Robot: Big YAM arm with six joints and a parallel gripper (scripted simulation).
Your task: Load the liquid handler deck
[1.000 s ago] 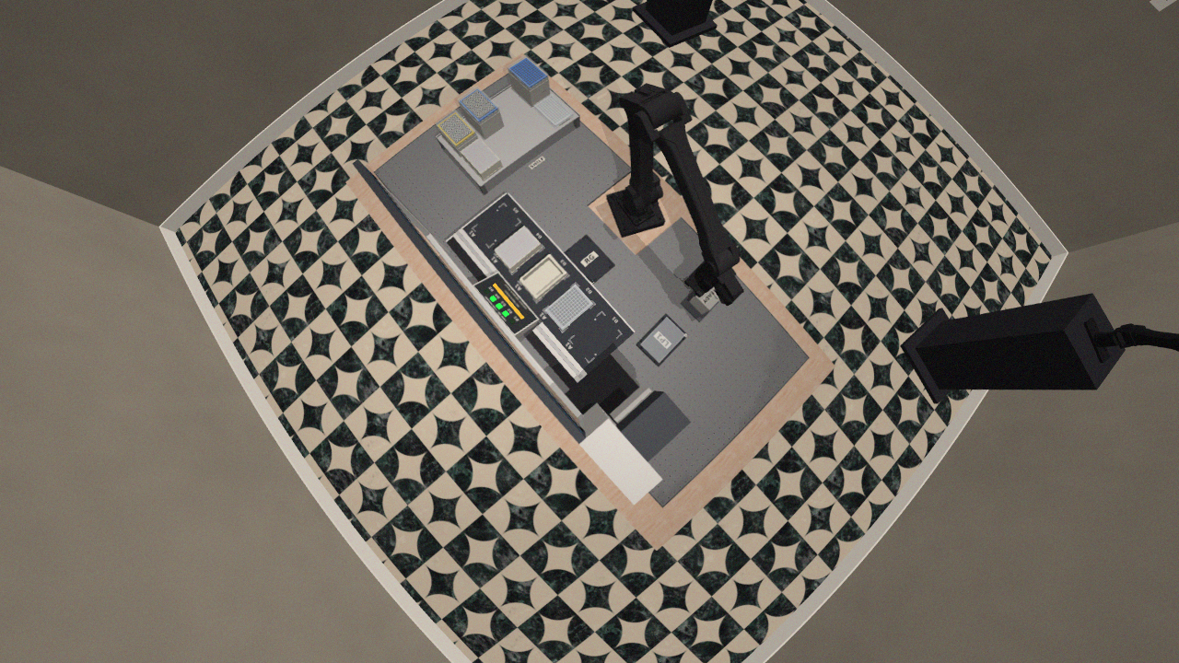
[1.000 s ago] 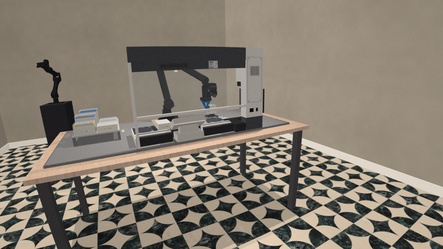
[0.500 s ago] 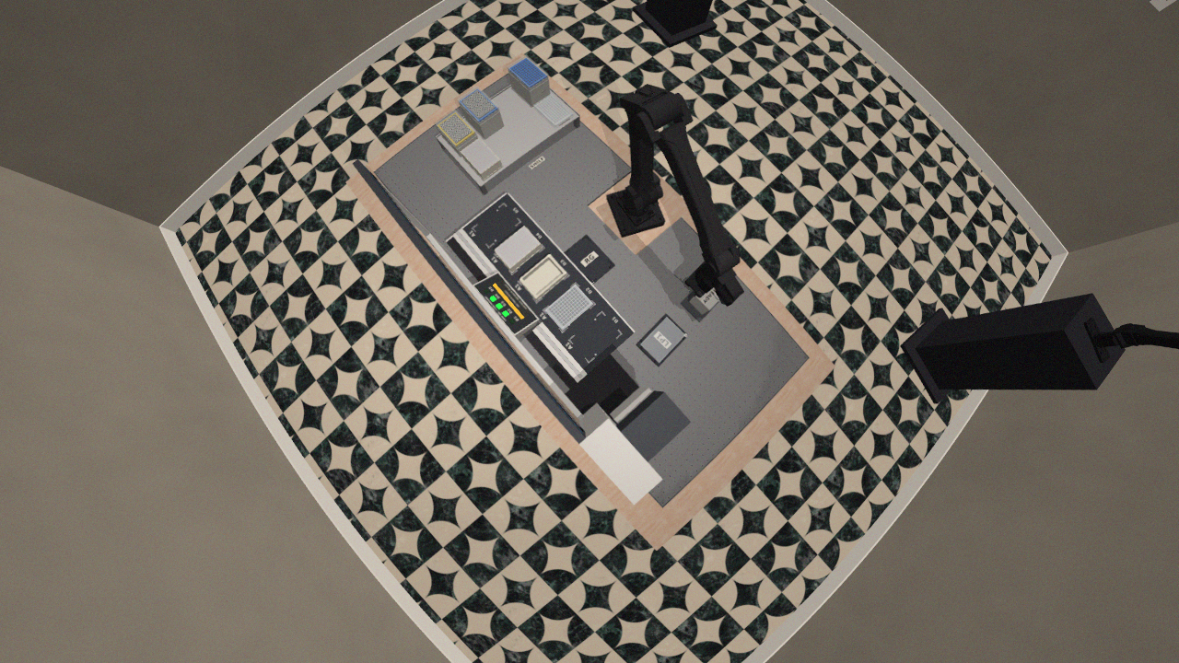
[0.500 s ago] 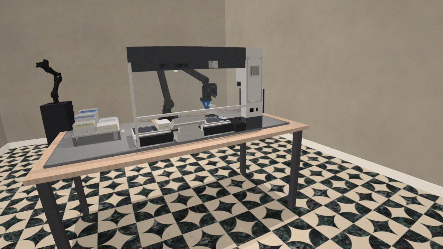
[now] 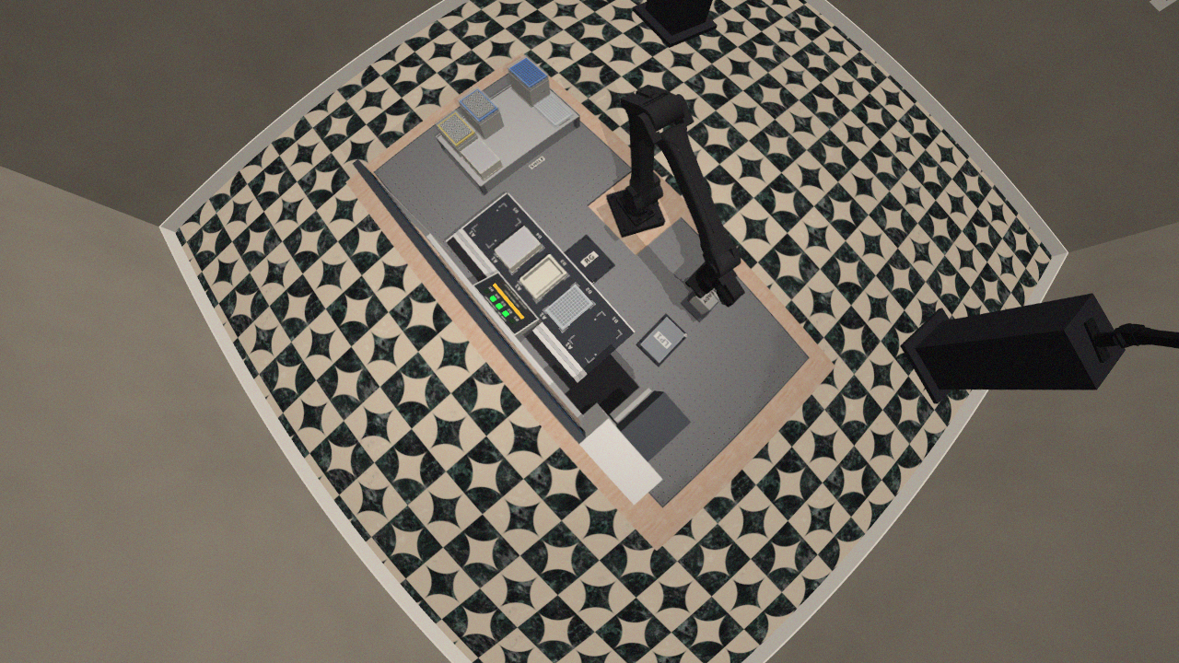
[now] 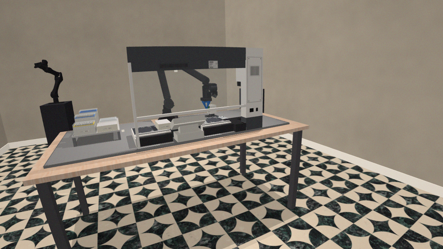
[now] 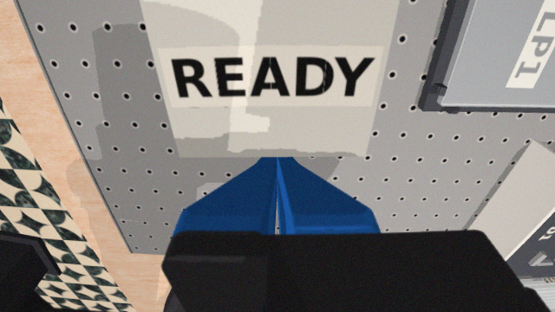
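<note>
My gripper (image 5: 708, 298) (image 6: 206, 105) (image 7: 277, 156) is shut and empty, its blue fingertips together at the near edge of the READY key's (image 7: 269, 82) (image 5: 702, 305) white cap. On the deck, the sample plate C15 (image 5: 570, 305) lies uncovered in D2. The cream reservoir M06 (image 5: 543, 276) lies in D3 and the deep-well block E07 (image 5: 518, 246) (image 6: 163, 123) in D4. A grey lid (image 5: 663, 339) (image 7: 486, 52) lies flat in lid park LP1. D1 and D5 show bare.
The SHELF (image 5: 527, 135) (image 6: 96, 132) at the far end holds tip racks (image 5: 480, 107) (image 6: 84, 123) and other labware. The black RG nest (image 5: 592, 262) lies between deck and arm base (image 5: 635, 215). The handler's gantry (image 6: 186, 57) spans the deck. The table edge (image 7: 35, 130) is to my left.
</note>
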